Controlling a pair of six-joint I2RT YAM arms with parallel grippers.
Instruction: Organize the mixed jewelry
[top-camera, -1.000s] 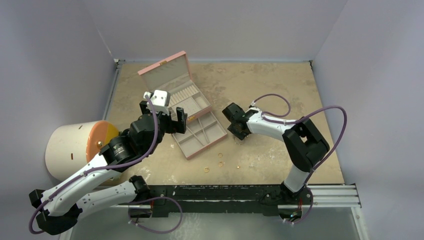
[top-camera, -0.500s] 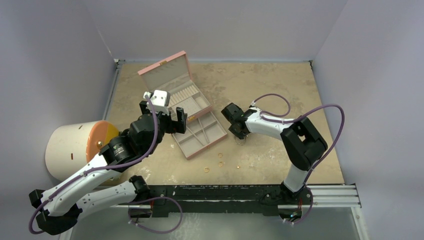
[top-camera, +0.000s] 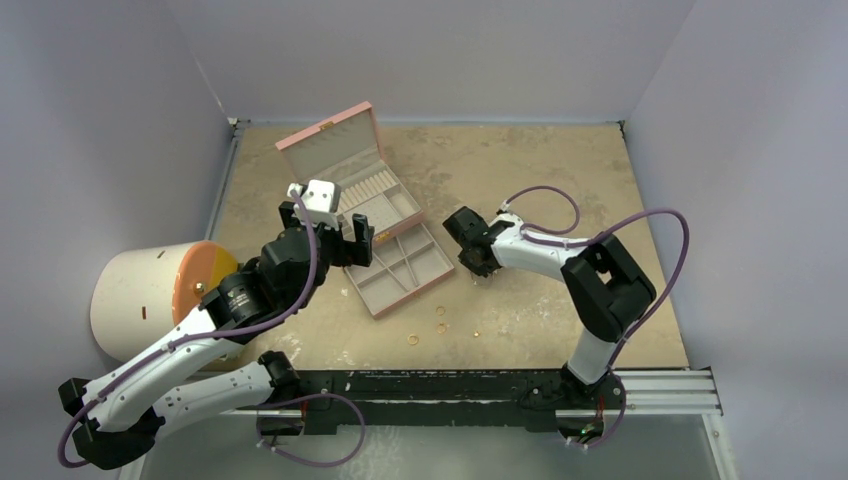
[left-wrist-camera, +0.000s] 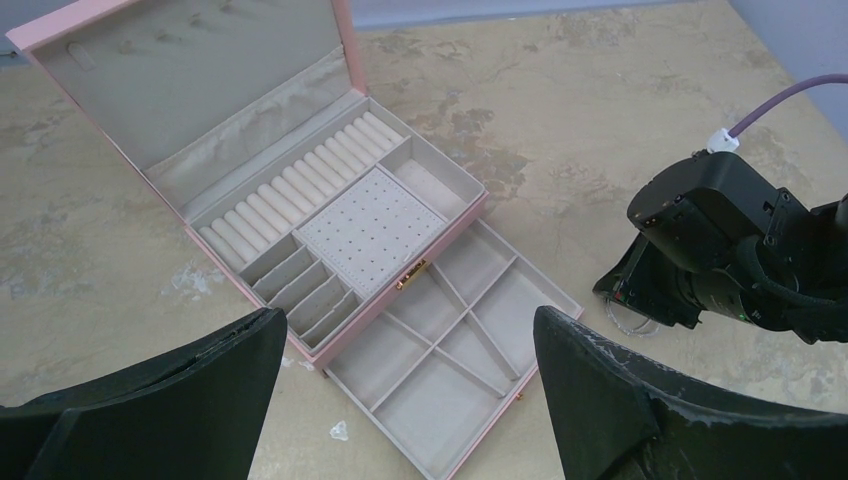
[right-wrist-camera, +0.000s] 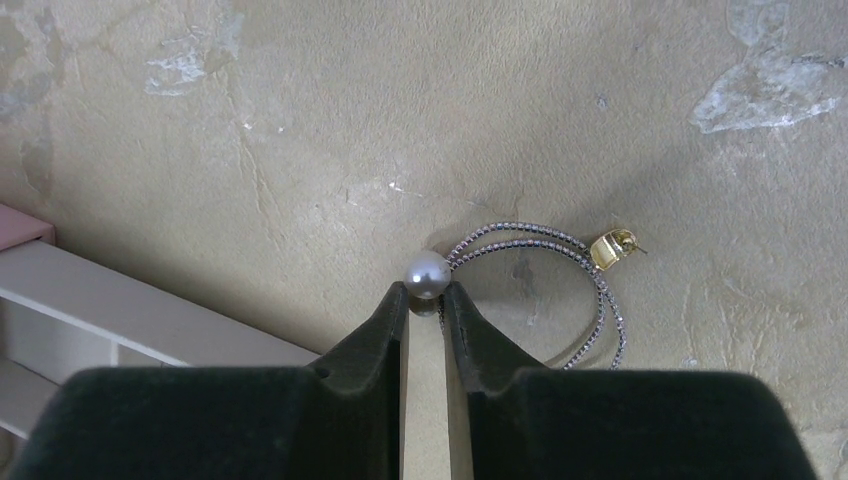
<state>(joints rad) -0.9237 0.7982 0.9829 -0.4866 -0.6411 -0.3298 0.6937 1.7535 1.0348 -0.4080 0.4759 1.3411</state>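
My right gripper (right-wrist-camera: 425, 292) is pinched closed on the pearl end of the beaded wire bracelet at mid-frame, probably because the bead is the easiest thing to grip. The wire hoop (right-wrist-camera: 608, 308) is joined to the pearl. My left gripper (left-wrist-camera: 408, 330) hangs spread wide over the pink box (left-wrist-camera: 347, 50), leaving the trays clear. The gold rings (top-camera: 441, 327) lie at lower centre.

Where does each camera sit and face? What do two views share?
Top external: above and behind the robot, looking down on the table; left arm and right arm show.
Left wrist: on the left arm, facing forward-down at the open pink box; left pincer's open fingers frame it.
Right wrist: on the right arm, facing down; its fingers seem to pinch a pearl on a wire hoop.
Shared: top and left wrist both show the box and right pincer.
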